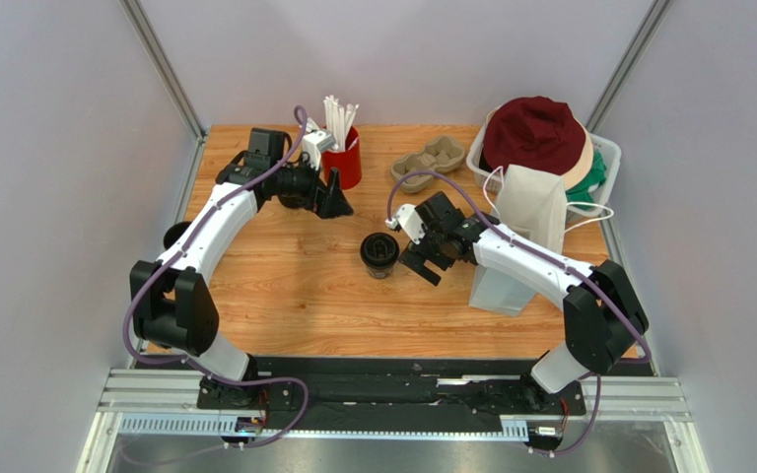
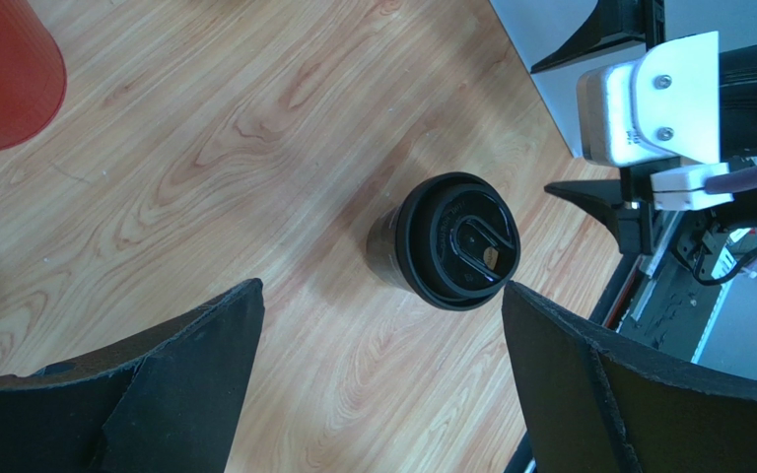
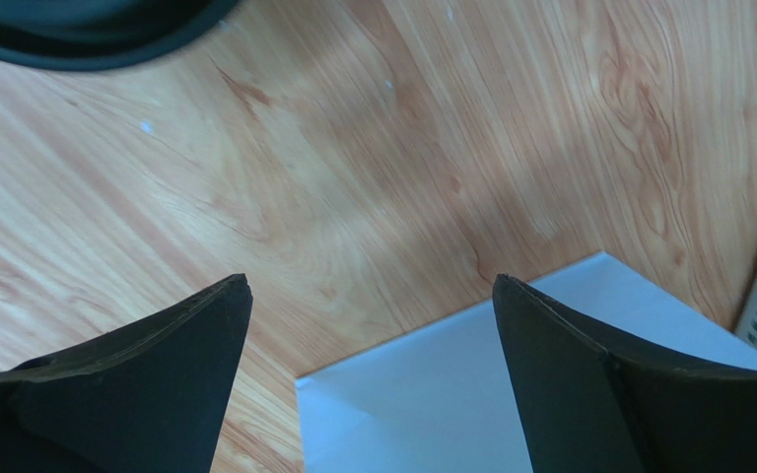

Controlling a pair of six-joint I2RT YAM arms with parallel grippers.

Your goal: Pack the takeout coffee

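While the takeout coffee (image 1: 379,253) stands upright, lid on, near the middle of the desk (image 1: 284,296), your right gripper (image 1: 420,268) sits just beside it on the side toward the right edge, jaws spread wide and holding nothing. Your left gripper (image 1: 336,207) is equally wide and empty, nearer the far edge beside the red cup (image 1: 345,163) of straws.

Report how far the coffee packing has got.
Done: the lid sits on the cup. In hand: nothing; left gripper and right gripper are open and empty, the right one beside the cup. Left: the cup stands on the table, not yet in the bag or cardboard carrier.
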